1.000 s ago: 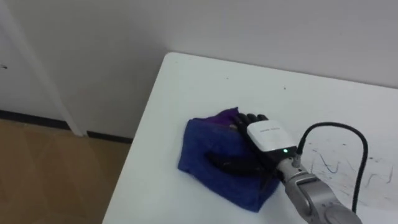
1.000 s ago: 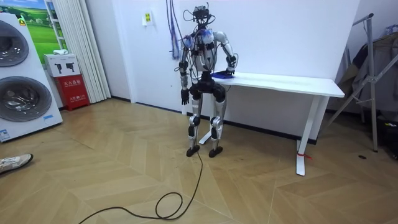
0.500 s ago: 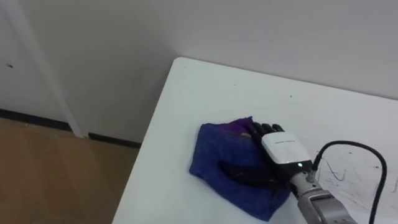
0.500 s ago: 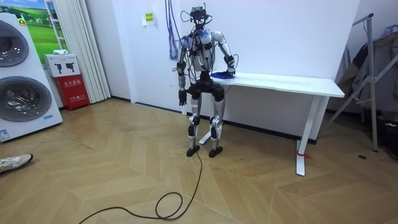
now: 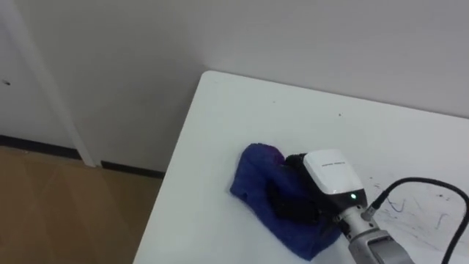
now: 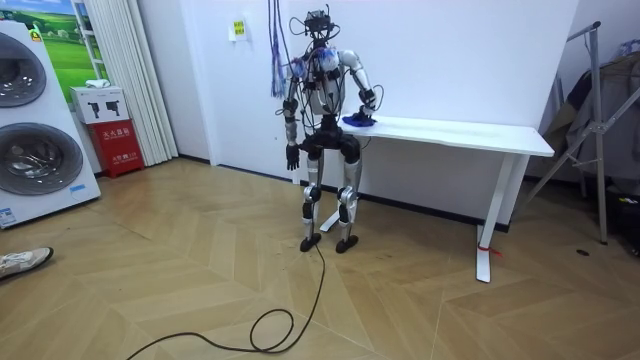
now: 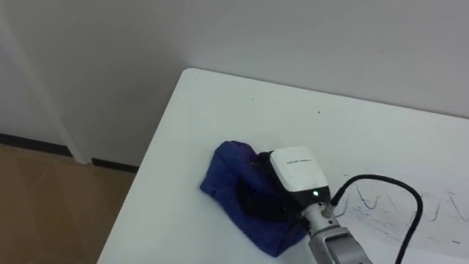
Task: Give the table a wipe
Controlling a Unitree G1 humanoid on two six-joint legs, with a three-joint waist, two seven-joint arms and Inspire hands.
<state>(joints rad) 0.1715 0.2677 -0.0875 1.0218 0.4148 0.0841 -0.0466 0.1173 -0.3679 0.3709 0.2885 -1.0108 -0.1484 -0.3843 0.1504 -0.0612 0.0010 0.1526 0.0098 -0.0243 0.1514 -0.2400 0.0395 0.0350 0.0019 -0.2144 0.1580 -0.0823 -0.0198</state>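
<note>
Right hand (image 5: 327, 176) around bunched blue cloth (image 5: 256, 173)

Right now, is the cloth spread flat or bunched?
Bunched: the blue cloth humps up in folds under the right hand, covering little of the table.

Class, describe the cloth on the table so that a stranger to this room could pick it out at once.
Find the long white table against the white wall and go to the end where the robot stands. There a crumpled deep-blue cloth lies under the robot's right hand. It is the only coloured, soft thing on the top; beside it are just faint pen scribbles.
</note>
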